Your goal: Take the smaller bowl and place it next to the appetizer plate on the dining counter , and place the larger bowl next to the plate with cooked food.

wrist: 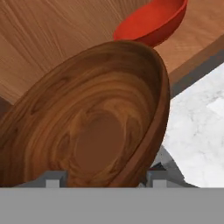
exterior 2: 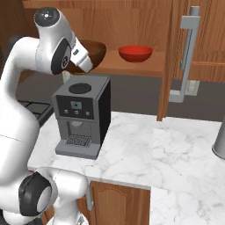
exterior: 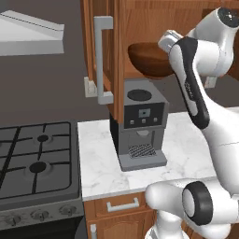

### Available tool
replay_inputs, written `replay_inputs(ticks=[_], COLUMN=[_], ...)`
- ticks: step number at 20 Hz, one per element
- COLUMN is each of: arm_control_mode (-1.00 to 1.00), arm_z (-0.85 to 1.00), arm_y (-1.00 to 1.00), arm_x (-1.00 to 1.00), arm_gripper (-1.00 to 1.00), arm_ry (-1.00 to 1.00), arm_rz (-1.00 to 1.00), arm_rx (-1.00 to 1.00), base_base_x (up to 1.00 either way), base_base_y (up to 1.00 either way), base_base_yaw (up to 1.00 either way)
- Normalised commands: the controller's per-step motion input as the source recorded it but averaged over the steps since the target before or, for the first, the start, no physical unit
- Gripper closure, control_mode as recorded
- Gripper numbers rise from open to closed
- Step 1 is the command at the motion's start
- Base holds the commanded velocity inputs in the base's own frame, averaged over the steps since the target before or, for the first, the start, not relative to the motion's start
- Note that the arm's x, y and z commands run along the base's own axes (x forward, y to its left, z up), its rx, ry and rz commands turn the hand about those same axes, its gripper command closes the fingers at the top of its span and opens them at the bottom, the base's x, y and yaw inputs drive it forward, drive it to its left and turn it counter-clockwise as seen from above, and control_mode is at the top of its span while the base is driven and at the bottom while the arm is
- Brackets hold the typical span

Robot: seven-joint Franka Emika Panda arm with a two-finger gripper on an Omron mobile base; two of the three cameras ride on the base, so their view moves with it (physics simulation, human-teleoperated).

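Wide dark reddish-brown wooden bowl (wrist: 92,127) sits closest in hand view, rim down between the two fingertips (wrist: 53,179), one tip each side of the wall. Gripper (wrist: 105,178) partly open around that rim; can't tell if the pads actually press it. Same bowl (exterior: 147,58) on the wooden cabinet shelf (exterior 2: 145,66), above the grey coffee machine (exterior 2: 81,118) on the white marble worktop (exterior 2: 167,154). Small glossy red bowl (exterior 2: 136,53) upright on the shelf, beside the wooden bowl, toward the open cabinet door (exterior 2: 193,52). Black gas hob (exterior: 37,158) borders the worktop's left edge
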Motion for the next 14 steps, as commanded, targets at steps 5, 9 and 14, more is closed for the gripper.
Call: replay_inputs(ticks=[5, 9, 14], arm_control_mode=[-1.0, -1.0, -1.0], arm_z=[-0.04, -0.08, -0.13], arm_y=[0.0, -0.03, 0.0], arm_x=[-1.0, -1.0, -1.0], arm_gripper=[1.0, 1.0, 1.0], arm_ry=[0.0, -0.07, -0.19], arm_rz=[0.27, 0.0, 0.0], arm_rx=[-0.05, -0.07, -0.05], base_base_x=[0.0, 0.0, 0.0], base_base_y=[0.0, 0.0, 0.0], base_base_yaw=[0.0, 0.0, 0.0])
